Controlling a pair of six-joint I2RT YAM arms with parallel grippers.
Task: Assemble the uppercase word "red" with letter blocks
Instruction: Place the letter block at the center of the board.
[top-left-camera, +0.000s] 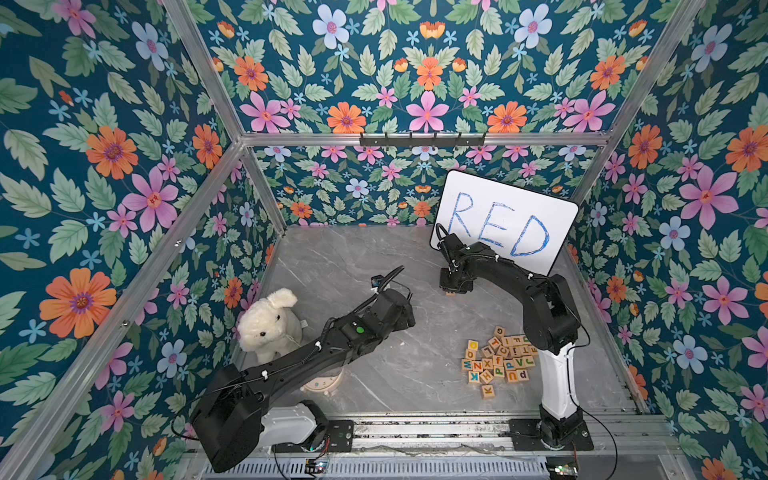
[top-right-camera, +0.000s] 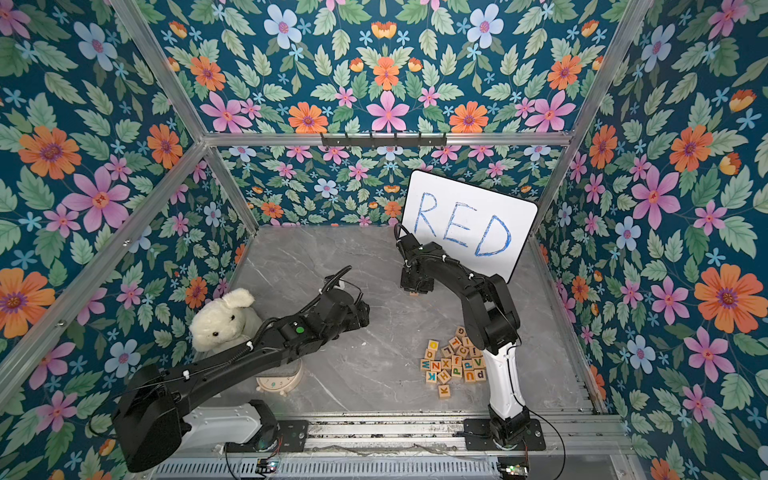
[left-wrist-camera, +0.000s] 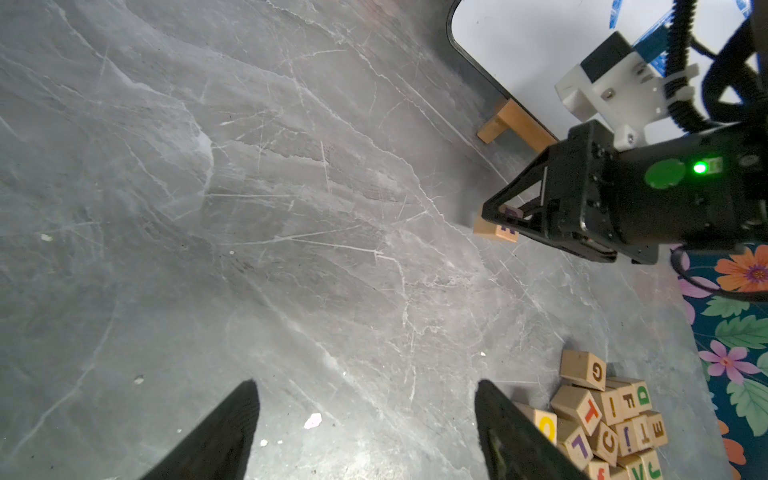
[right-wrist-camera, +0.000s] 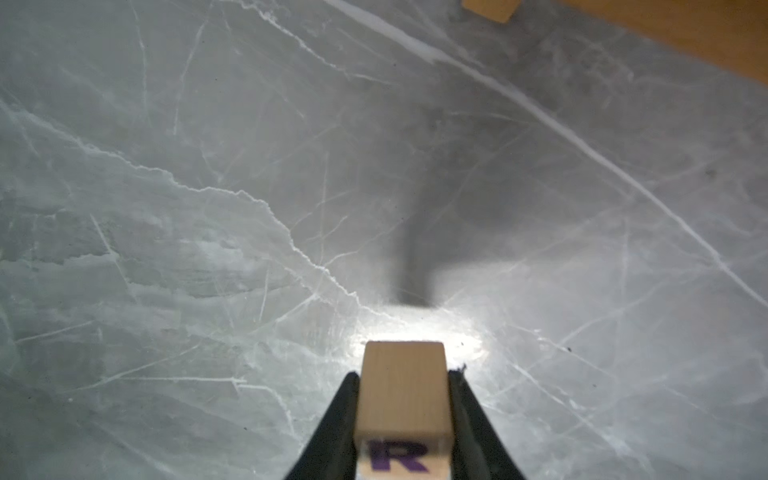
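Right gripper (right-wrist-camera: 404, 374) pinches the R block (right-wrist-camera: 401, 399): lower it squarely onto the table (right-wrist-camera: 208, 208), then release. Left gripper (left-wrist-camera: 365, 384) is spread, empty.

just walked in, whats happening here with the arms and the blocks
A two-armed robot is copying the word on the white board with letter blocks. The right gripper is shut on the R block, holding it low over the table in front of the board. The left gripper is open and empty, over bare table. The rest of the blocks lie heaped by the right arm's base; no E or D is set out yet.
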